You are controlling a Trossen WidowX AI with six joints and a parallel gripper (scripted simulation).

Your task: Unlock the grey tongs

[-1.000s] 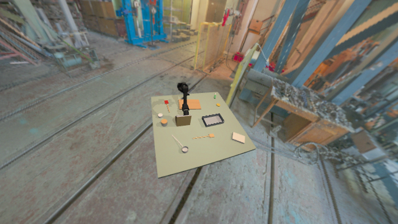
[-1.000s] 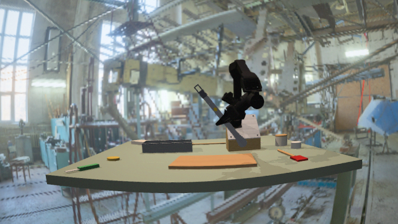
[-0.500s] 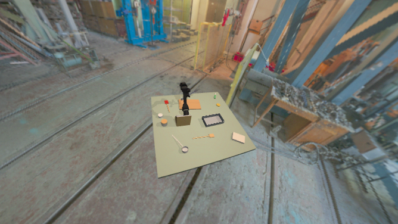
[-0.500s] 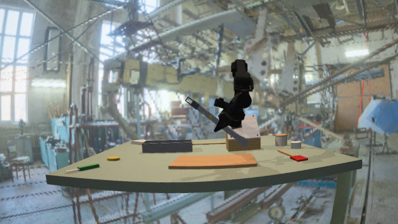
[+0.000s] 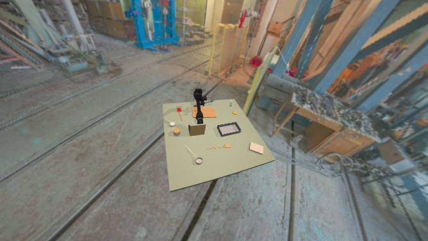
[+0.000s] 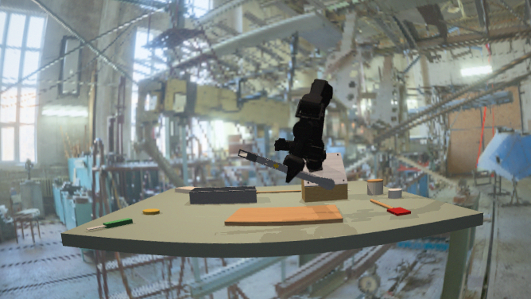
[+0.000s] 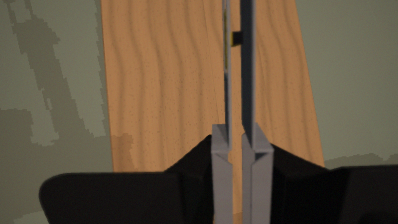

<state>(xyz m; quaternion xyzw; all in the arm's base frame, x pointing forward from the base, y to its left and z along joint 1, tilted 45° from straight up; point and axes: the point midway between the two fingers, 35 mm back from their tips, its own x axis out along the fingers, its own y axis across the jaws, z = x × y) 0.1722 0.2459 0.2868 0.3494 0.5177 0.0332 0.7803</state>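
Gripper (image 6: 295,168) clenched on grey tongs (image 6: 278,165) — arms close together, tilted, held above wooden board (image 6: 284,215), roasting tin (image 6: 222,195) nearby.

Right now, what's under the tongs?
The tongs, clamped in the gripper, hang above the wooden board, with green table on either side. The gripper's black body hides the board's near end.

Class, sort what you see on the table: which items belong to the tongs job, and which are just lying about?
Job: grey tongs, gripper clamping them, roasting tin, wooden board.

Lying about: red spatula, green marker, yellow disc, ladle.
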